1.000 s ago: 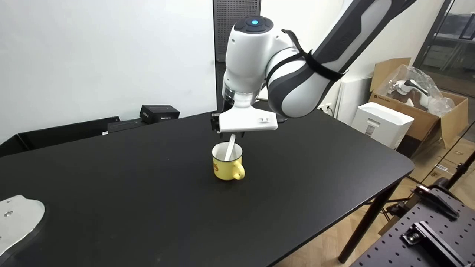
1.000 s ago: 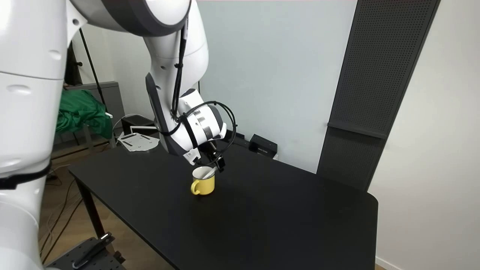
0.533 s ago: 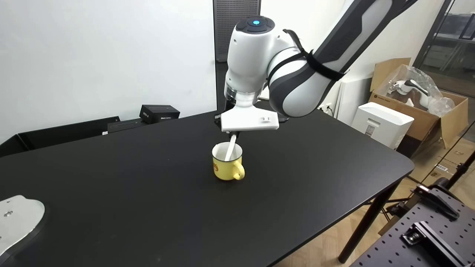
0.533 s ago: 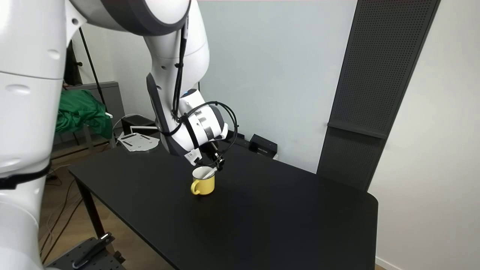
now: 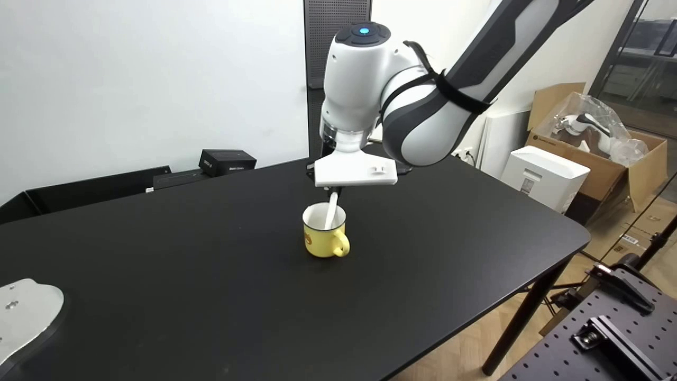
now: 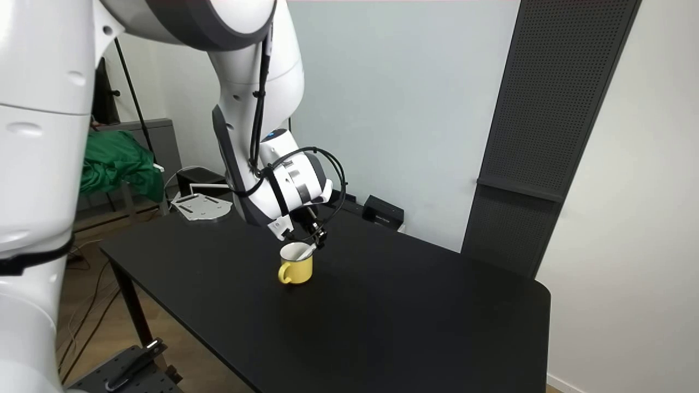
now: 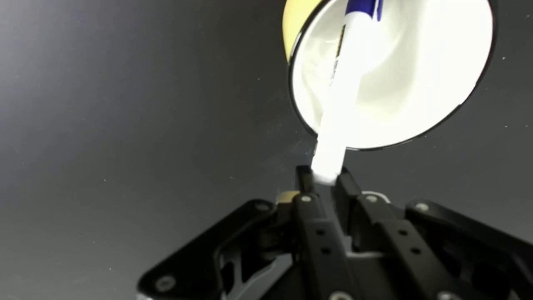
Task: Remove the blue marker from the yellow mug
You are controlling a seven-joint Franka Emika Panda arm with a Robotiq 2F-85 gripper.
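The yellow mug [image 5: 320,246] stands upright on the black table in both exterior views. From its pale inside leans the blue marker [image 7: 343,91], its white barrel sticking out past the rim. The dark blue cap end lies down in the mug, partly cut off at the top edge of the wrist view. My gripper [image 7: 325,177] is shut on the free white end of the marker, one fingertip pressing each side. In an exterior view the gripper [image 6: 318,241] is just above and beside the mug's rim, largely hidden behind the wrist in the opposite view.
The black table [image 5: 211,296] carries a white metal plate [image 5: 26,312] at one end. Black boxes [image 5: 227,161] sit along the wall. A cable [image 6: 338,169] loops off the wrist. Beyond the table stand a white bin [image 5: 545,177] and a cardboard box [image 5: 576,159].
The fingers, apart a second ago, have come together on the marker's end. Since half a second ago the marker has shifted slightly and leans a little differently in the mug.
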